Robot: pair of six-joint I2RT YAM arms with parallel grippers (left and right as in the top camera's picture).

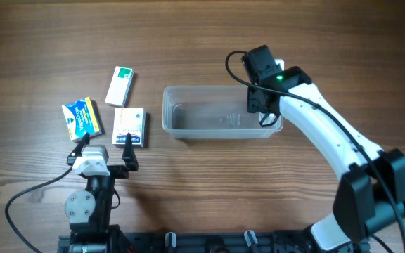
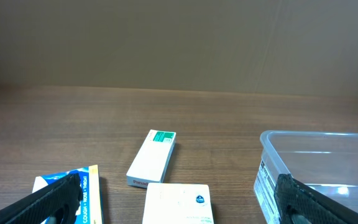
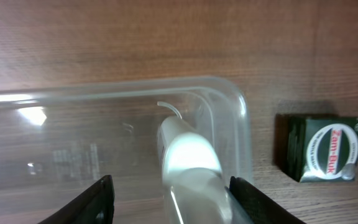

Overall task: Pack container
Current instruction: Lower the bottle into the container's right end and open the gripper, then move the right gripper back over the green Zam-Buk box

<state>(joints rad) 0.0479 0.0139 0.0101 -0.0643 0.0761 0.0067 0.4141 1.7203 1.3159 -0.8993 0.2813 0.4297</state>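
We see the container at table centre, packed with one item: what looks like a small pale bottle, lying at its 3 o'clock end. The right gripper hangs over it, jaws apart, clamping nothing. At the container's 9 o'clock, a green-and-white carton, a blue-and-yellow carton and a white carton lie unpacked by the wide-open left gripper. A dark green box also sits outside.
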